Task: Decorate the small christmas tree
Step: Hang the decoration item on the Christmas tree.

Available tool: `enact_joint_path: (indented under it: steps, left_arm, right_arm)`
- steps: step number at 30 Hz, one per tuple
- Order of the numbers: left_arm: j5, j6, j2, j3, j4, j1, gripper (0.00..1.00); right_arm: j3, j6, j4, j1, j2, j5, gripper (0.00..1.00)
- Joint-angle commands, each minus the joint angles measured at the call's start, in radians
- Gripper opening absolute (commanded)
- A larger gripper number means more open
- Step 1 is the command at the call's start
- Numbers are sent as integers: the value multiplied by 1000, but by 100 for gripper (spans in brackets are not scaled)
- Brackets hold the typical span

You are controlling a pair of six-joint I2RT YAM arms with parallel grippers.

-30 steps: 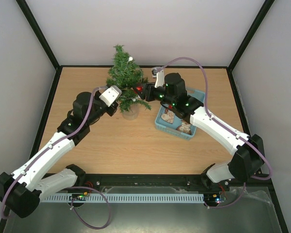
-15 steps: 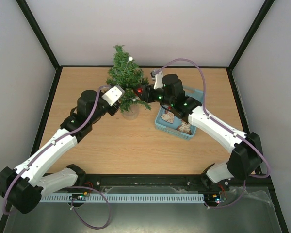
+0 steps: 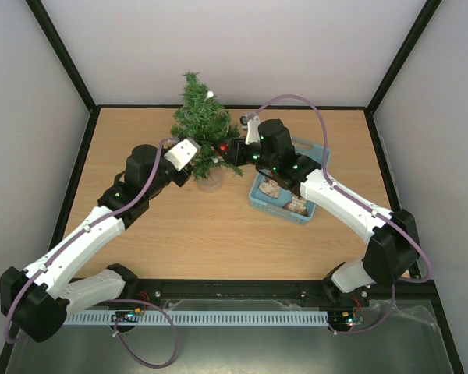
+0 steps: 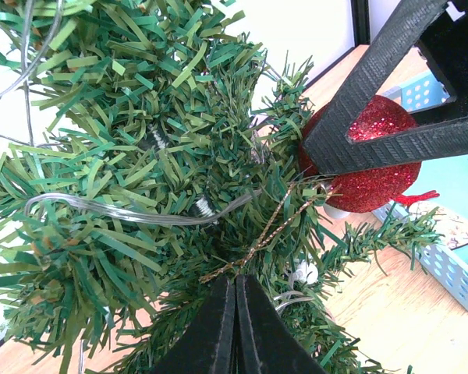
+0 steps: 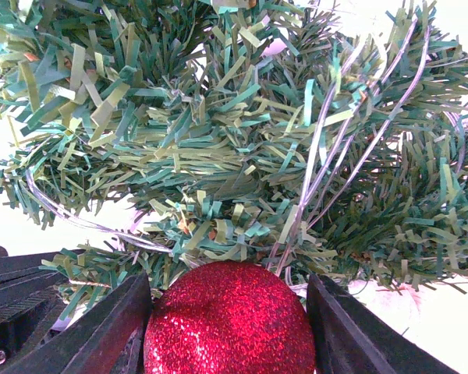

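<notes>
The small christmas tree stands at the back of the table on a clear cup base, with a thin light wire through its branches. My right gripper is shut on a red glitter ball and holds it against the tree's right side. The right wrist view shows the ball between the fingers, touching the branches. My left gripper is shut on the ball's gold string inside the foliage, left of the ball.
A light blue plastic basket with several more ornaments stands right of the tree, under my right forearm. It also shows in the left wrist view. White walls with black frame posts close in the table.
My right gripper has moved a little left with the red ball, closer into the tree. My left arm has shifted slightly towards the tree and keeps its grip.
</notes>
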Motion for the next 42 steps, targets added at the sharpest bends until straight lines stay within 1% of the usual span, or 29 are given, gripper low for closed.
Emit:
enact_joint_path:
  steps: [1,4,8,14,19,27,33,38,42]
  left_arm:
    - [-7,14,-2,17,11,-4,2]
    - [2,18,1,12,11,-3,2]
    - [48,27,-20,-4,17,-3,2]
    - [94,37,-28,-2,6,-4,2]
    - [76,48,-25,2,14,-3,2]
    - [-6,102,-18,-30,30,-2,2]
    - [-8,113,-32,-52,51,-3,2]
    - [1,92,-47,-50,48,-4,2]
    - [15,49,-90,-57,48,-4,2]
  right_arm:
    - [34,-3,15,6,-24,12,51]
    - [31,-4,29,6,-20,-1,51]
    - [19,-3,54,7,-12,-47,51]
    - [-1,-17,65,7,-26,-25,51]
    - [5,-26,28,6,-26,16,51]
    - [8,-60,-20,7,-15,72,51]
    - [26,-78,-24,7,5,43,51]
    - [28,-68,0,7,-4,15,51]
    - [2,-49,28,6,-37,-5,51]
